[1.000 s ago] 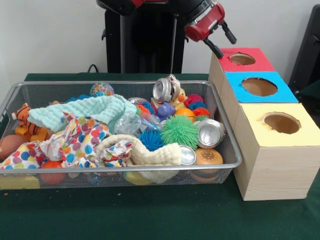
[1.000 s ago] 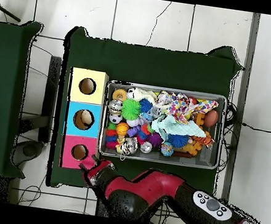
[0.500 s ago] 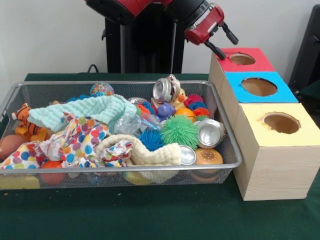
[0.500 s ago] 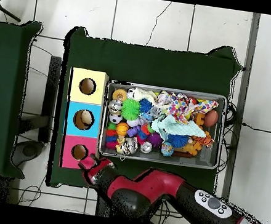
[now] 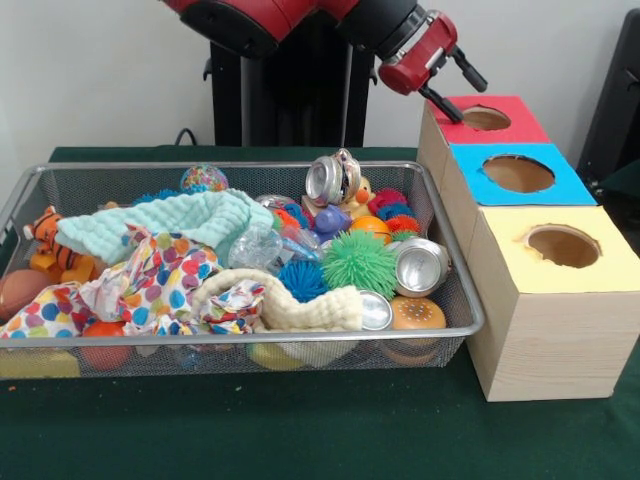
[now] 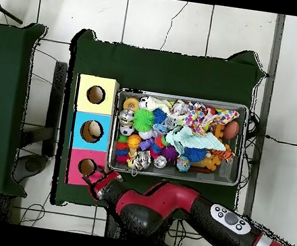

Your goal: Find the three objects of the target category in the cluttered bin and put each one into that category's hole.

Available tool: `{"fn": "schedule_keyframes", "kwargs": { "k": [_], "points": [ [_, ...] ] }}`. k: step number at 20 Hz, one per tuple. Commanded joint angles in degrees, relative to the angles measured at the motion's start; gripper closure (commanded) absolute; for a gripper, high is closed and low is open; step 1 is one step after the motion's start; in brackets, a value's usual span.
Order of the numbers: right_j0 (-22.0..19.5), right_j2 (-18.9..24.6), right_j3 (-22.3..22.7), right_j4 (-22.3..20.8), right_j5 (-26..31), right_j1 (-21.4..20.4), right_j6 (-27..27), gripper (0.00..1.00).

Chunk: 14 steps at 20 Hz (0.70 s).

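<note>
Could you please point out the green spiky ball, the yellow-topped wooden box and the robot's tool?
Green spiky rubber ball (image 5: 360, 262), front view, centre of its spikes.
Yellow-topped wooden box (image 5: 545, 335), front view, bare front wall.
Red and black tool (image 5: 456, 84), front view, midway between its fingertips.

Front view: bright, even, diffuse light from above. Soft faint shadow under wire basket (image 5: 455, 300) on green tablecloth (image 5: 300, 430). Small specular glints on crushed cans (image 5: 420, 265) at 3 o'clock of basket. Wall at 12 o'clock evenly lit, no hot spots. Slight softness overall. Overhead view: white floor tiles (image 6: 165, 22) bright, near washed out; tablecloth dark, low detail.
</note>
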Motion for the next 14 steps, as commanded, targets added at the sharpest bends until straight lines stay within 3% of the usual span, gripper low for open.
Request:
{"fn": "schedule_keyframes", "kwargs": {
  "k": [1,8,14],
  "points": [
    [1.4,-0.4,-11.2,-1.9,13.7,-1.4,-5.4,0.00],
    [0.1,5.3,-6.9,6.2,19.5,-9.7,-5.3,0.00],
    [-1.6,8.4,-5.8,8.7,22.1,-11.2,-5.5,0.00]
  ]
}}
